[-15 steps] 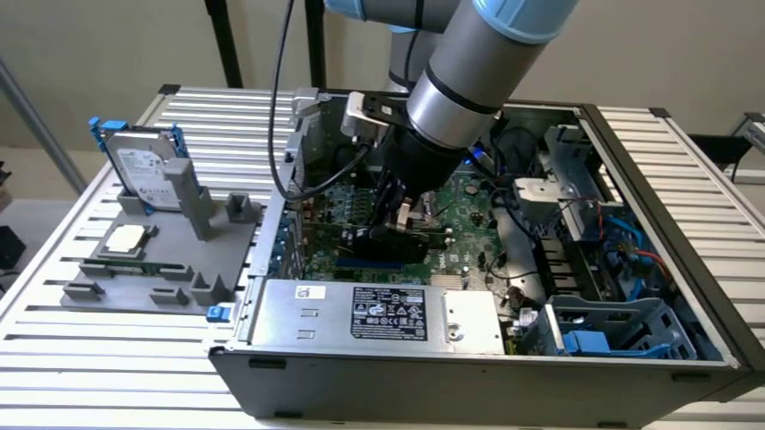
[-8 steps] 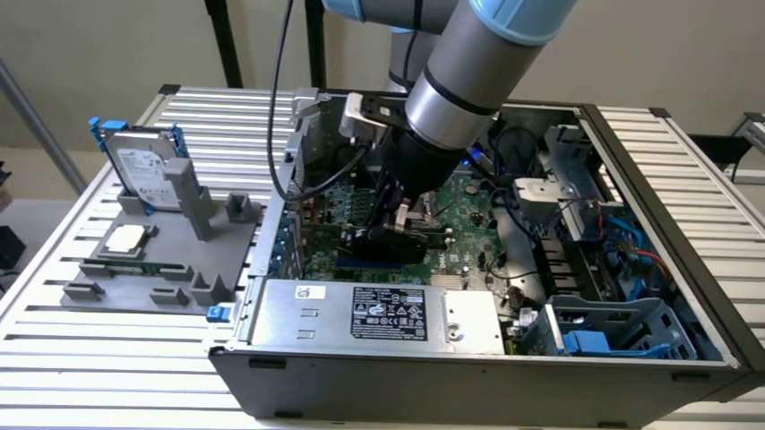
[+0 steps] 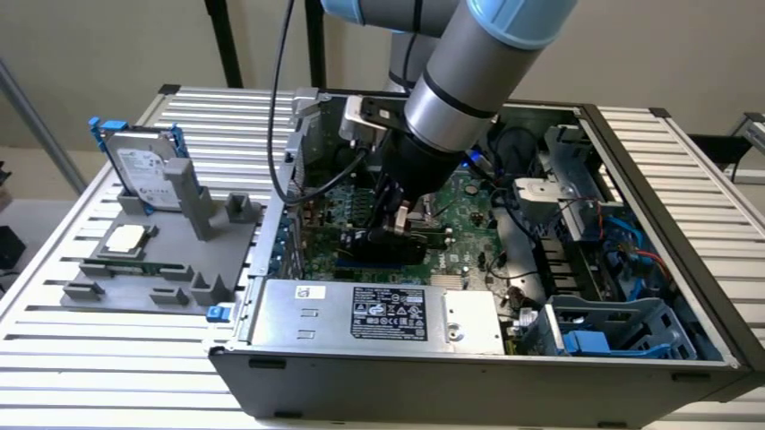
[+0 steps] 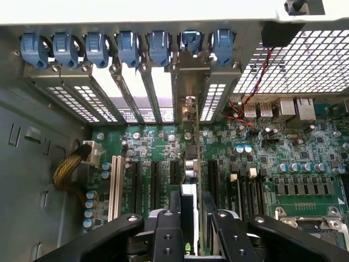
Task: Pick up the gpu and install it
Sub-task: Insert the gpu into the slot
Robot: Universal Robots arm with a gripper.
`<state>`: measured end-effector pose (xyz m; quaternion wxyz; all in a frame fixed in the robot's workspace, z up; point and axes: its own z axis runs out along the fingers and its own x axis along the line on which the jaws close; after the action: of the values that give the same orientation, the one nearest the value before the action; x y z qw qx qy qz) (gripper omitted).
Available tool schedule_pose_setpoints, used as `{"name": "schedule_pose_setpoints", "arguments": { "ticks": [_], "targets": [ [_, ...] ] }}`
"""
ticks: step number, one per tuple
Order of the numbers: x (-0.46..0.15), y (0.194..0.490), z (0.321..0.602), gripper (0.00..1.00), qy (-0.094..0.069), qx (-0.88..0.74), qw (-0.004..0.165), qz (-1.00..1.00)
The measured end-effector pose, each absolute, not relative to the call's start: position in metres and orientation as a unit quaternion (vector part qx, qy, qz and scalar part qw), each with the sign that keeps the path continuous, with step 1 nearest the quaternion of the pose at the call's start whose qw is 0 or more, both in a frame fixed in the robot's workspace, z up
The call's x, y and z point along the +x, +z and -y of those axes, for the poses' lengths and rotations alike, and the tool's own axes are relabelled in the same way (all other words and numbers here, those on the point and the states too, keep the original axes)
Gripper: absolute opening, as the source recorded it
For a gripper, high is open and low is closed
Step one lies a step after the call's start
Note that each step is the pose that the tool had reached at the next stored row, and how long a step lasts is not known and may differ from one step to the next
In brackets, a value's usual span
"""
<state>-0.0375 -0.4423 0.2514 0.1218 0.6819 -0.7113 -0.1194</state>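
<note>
Exterior view, far left: the slatted metal tabletop (image 3: 60,358) carries a grey holder (image 3: 179,269). A hard drive (image 3: 141,166) in a blue frame stands upright at the holder's back. A small square CPU chip (image 3: 125,238) lies flat in front of it. A thin green strip (image 3: 132,267) sits nearer the front; can't tell what it is.

Just to the exterior view's right of the holder is an open computer case (image 3: 478,376), lying on its side. A silver power supply (image 3: 376,313) runs along its near wall, with the green motherboard (image 3: 467,202) behind. The arm (image 3: 472,81) comes down into the middle of the case, and the tool (image 3: 400,235) is low over the motherboard. At the case's far right is a blue-grey drive cage (image 3: 615,327), with blue cables (image 3: 628,251) beside it.

Wrist view: a yellow-sleeved cable bundle (image 4: 68,169) lies by the case wall. A row of blue clips (image 4: 128,48) runs along the rear slot openings, and expansion slots (image 4: 136,183) sit on the board. The gpu (image 4: 192,164) stands on edge, seen as a thin line. It runs from the tool (image 4: 192,210) to its silver bracket (image 4: 188,87), which sits in one rear opening. The tool is set narrow, fingers (image 4: 166,229) clamped one on each side of the gpu. Can't tell if the card is fully seated in its slot.
</note>
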Motion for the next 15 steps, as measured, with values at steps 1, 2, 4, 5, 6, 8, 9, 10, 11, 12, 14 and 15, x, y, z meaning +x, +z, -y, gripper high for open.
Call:
{"name": "schedule_pose_setpoints", "arguments": {
  "ticks": [1, 2, 4, 5, 6, 8, 9, 10, 11, 12, 14, 15],
  "targets": [
    [-0.0375, 0.2511, 0.4423, 0.26, -0.119, 0.682, 0.122, 0.711],
    [-0.0375, 0.251, 0.4422, 0.26, -0.12, 0.682, 0.122, 0.711],
    [-0.0374, 0.2508, 0.4422, 0.26, -0.12, 0.682, 0.122, 0.711],
    [-0.0374, 0.2507, 0.4422, 0.26, -0.121, 0.682, 0.122, 0.711],
    [-0.0374, 0.2507, 0.4422, 0.26, -0.121, 0.682, 0.122, 0.711],
    [-0.0374, 0.2508, 0.4421, 0.26, -0.122, 0.682, 0.123, 0.711],
    [-0.0374, 0.2508, 0.4421, 0.26, -0.123, 0.682, 0.123, 0.711],
    [-0.0374, 0.251, 0.442, 0.26, -0.124, 0.682, 0.123, 0.71],
    [-0.0374, 0.2511, 0.442, 0.26, -0.124, 0.682, 0.123, 0.71],
    [-0.0374, 0.2513, 0.442, 0.26, -0.125, 0.682, 0.123, 0.71],
    [-0.0374, 0.2514, 0.4419, 0.26, -0.125, 0.682, 0.124, 0.71],
    [-0.0374, 0.2514, 0.4419, 0.26, -0.126, 0.682, 0.124, 0.71]
  ]
}}
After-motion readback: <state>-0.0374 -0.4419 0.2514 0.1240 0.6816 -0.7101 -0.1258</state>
